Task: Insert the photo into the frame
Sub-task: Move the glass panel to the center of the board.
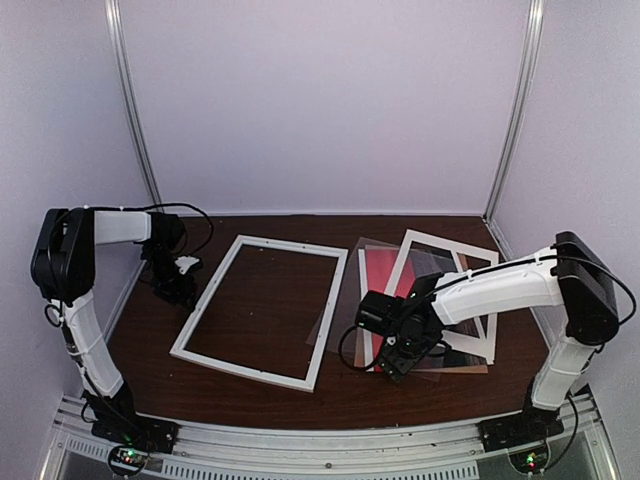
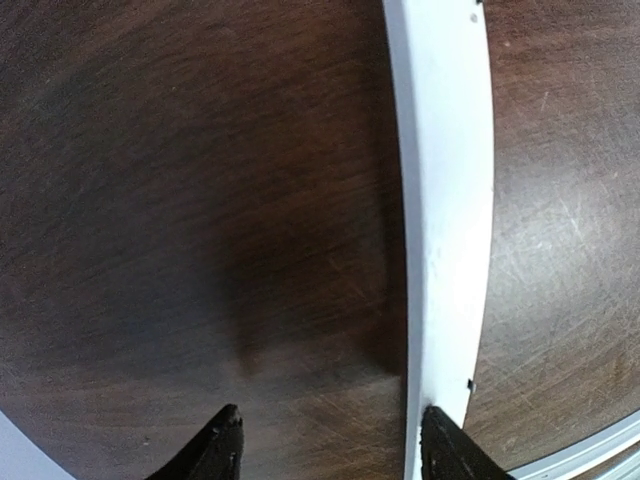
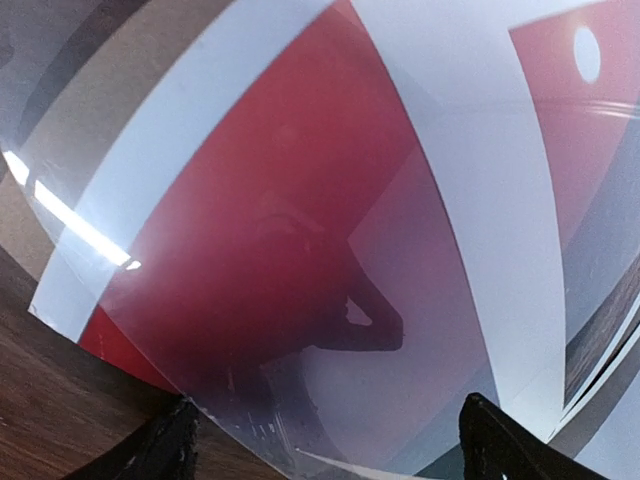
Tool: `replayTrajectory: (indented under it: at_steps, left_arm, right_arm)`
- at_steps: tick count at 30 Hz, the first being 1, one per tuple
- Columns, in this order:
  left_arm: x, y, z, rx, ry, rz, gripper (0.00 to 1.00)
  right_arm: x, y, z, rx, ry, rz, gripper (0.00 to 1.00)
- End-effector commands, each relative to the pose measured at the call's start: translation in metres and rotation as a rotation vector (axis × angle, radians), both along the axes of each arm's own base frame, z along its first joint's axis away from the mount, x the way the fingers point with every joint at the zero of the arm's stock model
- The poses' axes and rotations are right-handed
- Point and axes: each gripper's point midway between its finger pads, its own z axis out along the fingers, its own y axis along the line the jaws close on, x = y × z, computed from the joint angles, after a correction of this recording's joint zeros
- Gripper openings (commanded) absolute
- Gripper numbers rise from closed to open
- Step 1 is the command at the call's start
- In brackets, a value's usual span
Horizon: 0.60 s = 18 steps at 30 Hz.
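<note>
The white frame (image 1: 260,312) lies flat on the dark table, left of centre. My left gripper (image 1: 178,285) hovers at its left rail, open. In the left wrist view that rail (image 2: 445,200) runs up from the right fingertip (image 2: 448,452), with only bare table between the jaws of the gripper (image 2: 335,450). The red photo (image 1: 378,272) lies in a stack right of the frame, under a clear sheet (image 1: 340,300). My right gripper (image 1: 395,355) is low over the stack's near corner, open. In the right wrist view the photo (image 3: 250,230) shows red through the sheet ahead of the gripper (image 3: 335,445).
A white paper mat (image 1: 480,262) lies across the right part of the stack, its band (image 3: 470,200) crossing the photo. A brown board edge (image 1: 462,369) shows beneath. Light walls and metal posts enclose the table on three sides.
</note>
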Motion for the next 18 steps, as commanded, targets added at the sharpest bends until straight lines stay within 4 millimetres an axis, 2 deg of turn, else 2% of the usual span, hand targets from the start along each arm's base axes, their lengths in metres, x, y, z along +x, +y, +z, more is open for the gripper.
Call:
replayTrajectory:
  at_steps: [1,6,10,14,18]
  left_arm:
    - [0.009,-0.021,0.001,-0.083,-0.012,0.01,0.62]
    - [0.015,-0.041,0.005,-0.182,-0.015,0.033,0.63]
    - [0.028,-0.04,0.012,-0.173,-0.052,0.059,0.64]
    - [0.044,-0.049,0.018,-0.22,-0.076,0.083,0.63]
    - [0.055,-0.056,0.013,-0.23,-0.074,0.102,0.63]
  right_arm:
    - [0.002,-0.029,0.005,0.0,0.007,-0.063,0.89]
    - [0.002,-0.004,0.026,0.193,0.004,-0.055,0.91]
    - [0.007,0.003,0.043,0.282,-0.026,-0.058,0.92]
    - [0.022,-0.004,0.055,0.322,-0.065,-0.105,0.91]
    - [0.05,-0.027,0.068,0.374,-0.113,-0.227,0.9]
